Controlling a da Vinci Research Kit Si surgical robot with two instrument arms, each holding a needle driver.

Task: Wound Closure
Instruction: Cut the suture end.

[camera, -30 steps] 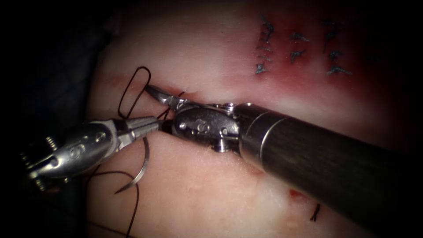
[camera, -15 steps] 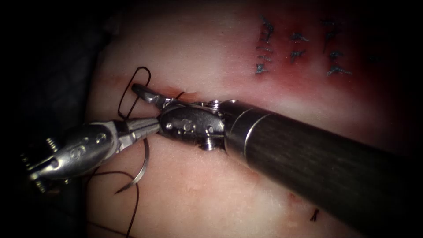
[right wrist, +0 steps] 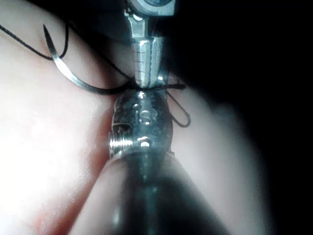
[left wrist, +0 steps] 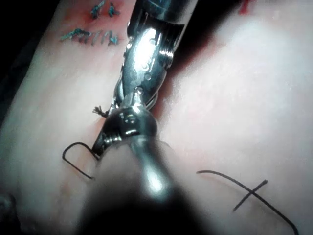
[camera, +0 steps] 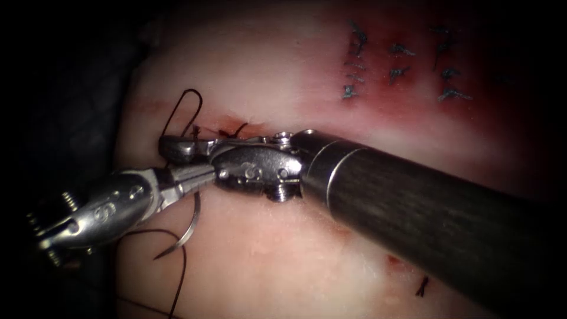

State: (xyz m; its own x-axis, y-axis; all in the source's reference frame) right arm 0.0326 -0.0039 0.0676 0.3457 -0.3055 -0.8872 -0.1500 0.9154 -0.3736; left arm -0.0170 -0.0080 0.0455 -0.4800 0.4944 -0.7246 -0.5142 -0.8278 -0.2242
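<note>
Working over the tissue, which is the biggest thing before me, I see it pale across the middle, with red fluid staining its upper right. The cut shows as a short reddened line just above my right tool's wrist. Next in bulk is the dark shaft of my right arm, which comes in from the lower right. My right tool reaches past the left end of the cut's red stretch. Its jaws look pressed together where the standing loop of thread comes down to meet them, and they seem to pinch a short tail of thread. In the left wrist view the same loop runs out from those tips. My left tool enters from the lower left with its jaws pressed together beside my right tool's tips, not holding the needle. The needle lies below the jaws, out of the tissue and lower left of the cut, and its point is free and aimed toward the lower left. More thread trails from there toward the lower edge. A cluster of small blue marks sits in the red area at upper right; I cannot make them out as letters or numbers. The stamped marks on both tools' wrist housings are too small for me to read. Smallest of all, a short cut end of thread sticks up from the tissue just below my right shaft.
</note>
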